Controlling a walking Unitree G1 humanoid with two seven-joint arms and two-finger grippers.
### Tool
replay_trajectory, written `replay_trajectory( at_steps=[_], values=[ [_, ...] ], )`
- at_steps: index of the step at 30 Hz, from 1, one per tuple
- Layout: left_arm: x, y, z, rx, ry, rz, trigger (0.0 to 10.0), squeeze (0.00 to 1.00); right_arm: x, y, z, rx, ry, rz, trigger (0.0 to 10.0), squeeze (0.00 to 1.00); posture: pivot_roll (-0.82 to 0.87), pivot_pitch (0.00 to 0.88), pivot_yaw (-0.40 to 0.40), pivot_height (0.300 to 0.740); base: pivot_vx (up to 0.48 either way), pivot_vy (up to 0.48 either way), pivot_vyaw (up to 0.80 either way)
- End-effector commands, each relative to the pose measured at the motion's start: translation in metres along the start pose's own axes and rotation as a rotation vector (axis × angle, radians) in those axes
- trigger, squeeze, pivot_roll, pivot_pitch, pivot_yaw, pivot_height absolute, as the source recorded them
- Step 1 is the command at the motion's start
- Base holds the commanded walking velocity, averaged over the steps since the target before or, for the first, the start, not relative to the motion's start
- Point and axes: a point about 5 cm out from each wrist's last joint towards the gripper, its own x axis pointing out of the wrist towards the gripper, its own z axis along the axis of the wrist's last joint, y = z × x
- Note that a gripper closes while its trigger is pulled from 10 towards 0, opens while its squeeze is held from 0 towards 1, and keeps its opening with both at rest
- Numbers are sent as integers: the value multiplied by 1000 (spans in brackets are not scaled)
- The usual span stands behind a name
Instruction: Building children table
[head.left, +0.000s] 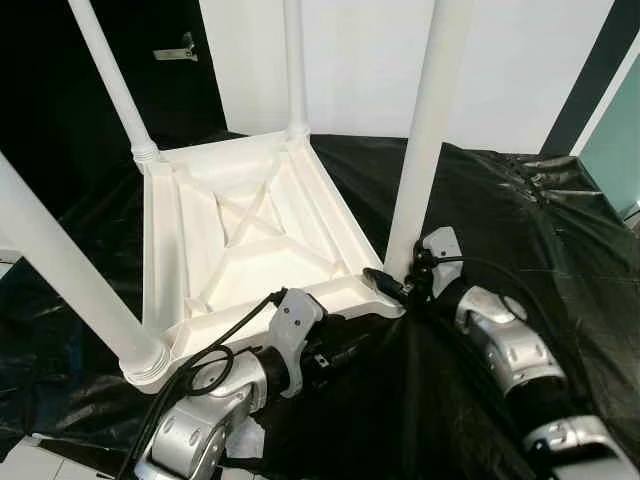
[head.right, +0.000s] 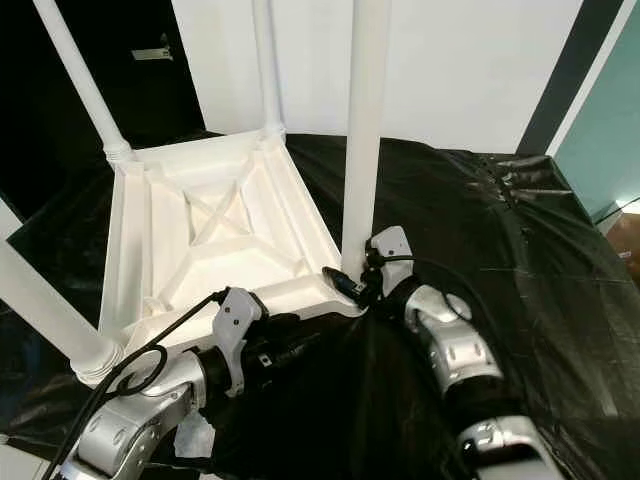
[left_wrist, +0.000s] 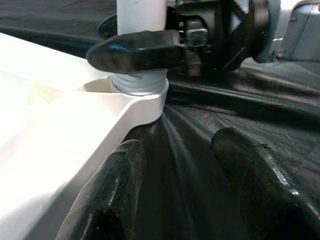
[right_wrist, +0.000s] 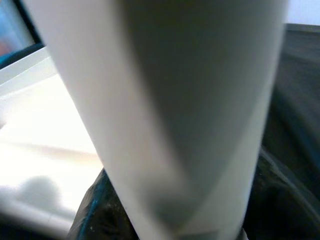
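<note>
Black plastic sheeting covers the floor before us, with open room to our right. On it the white table lies upside down, four legs standing up. Our right gripper pinches the near right leg just above its corner socket. Our left gripper, fingers spread, hovers beside the table's near edge, close to that corner.

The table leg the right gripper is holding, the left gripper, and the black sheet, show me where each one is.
table leg (head.right: 365, 120), right eye view, middle of the upright white tube.
left gripper (left_wrist: 180, 192), left wrist view, gap between its two black fingertips.
black sheet (head.left: 520, 230), left eye view, bare stretch right of the table.
</note>
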Motion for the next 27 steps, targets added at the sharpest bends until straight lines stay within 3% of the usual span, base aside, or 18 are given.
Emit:
replay_trajectory(
  at_steps=[1, 6, 7, 9, 16, 22, 23, 24, 27],
  values=[
    [-1, 1, 2, 11, -4, 15, 10000, 0, -9, -7, -24, 25, 128, -165, 10000, 0, -43, 0, -26, 740, 0, 0, 0],
    [-1, 2, 2, 13, -4, 13, 10000, 0, -7, 5, -23, 56, 117, -329, 10000, 0, -44, 0, -28, 740, 0, 0, 0],
    [0, 3, 3, 13, -6, 16, 10000, 0, -4, 17, -20, 103, 101, -443, 10000, 0, -41, 0, -27, 740, 0, 0, 0],
    [0, 4, 4, 14, -8, 18, 10000, 0, -2, 27, -16, 137, 87, -511, 10000, 0, -39, 0, -23, 740, 0, 0, 0],
    [-2, 3, 3, 17, 5, 8, 10000, 0, 1, 51, 0, 146, 20, -489, 10000, 0, -24, 0, -24, 740, 0, 0, 0],
    [-3, 4, 3, 18, 9, 10, 10000, 0, 0, 48, 3, 147, 2, -511, 10000, 0, -26, 0, -13, 740, 0, 0, 0],
    [-2, 3, 3, 17, 10, 9, 10000, 0, 0, 47, 4, 136, -2, -522, 10000, 176, -26, 0, -11, 740, 0, 0, 0],
    [-2, 3, 4, 17, 9, 8, 10000, 0, -1, 48, 6, 126, -14, -520, 10000, 1000, -24, 0, -10, 740, 0, 0, 0],
    [-1, 3, 3, 17, 9, 8, 10000, 0, -7, 49, 7, 84, -52, -476, 10000, 1000, -26, 0, -10, 740, 0, 0, 0]
  ],
)
